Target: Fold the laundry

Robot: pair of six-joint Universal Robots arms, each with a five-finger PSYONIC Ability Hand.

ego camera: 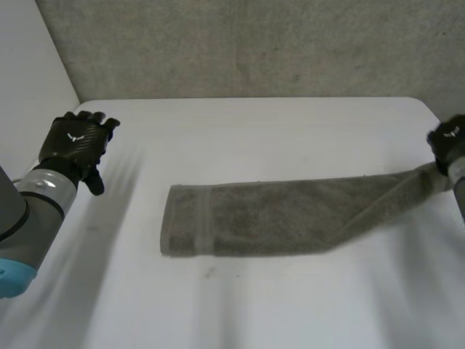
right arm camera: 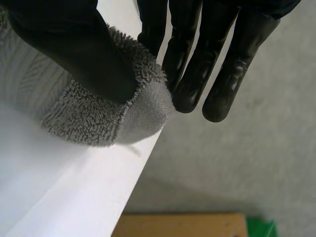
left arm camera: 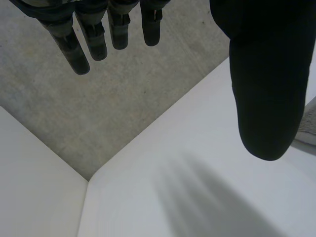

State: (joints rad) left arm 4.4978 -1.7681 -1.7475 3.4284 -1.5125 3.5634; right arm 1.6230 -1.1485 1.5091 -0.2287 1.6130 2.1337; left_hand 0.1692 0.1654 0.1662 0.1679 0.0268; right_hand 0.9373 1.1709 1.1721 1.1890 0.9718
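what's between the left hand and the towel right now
Nothing but the white table. In the head view that stretch is bare from the open left hand across to the grey towel.

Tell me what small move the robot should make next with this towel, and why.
Probably the right hand should carry the end it pinches across the towel toward its free end. The towel lies as a long flat strip, the pinched end is held up above the edge of the table, and the left hand hovers open, off the cloth.
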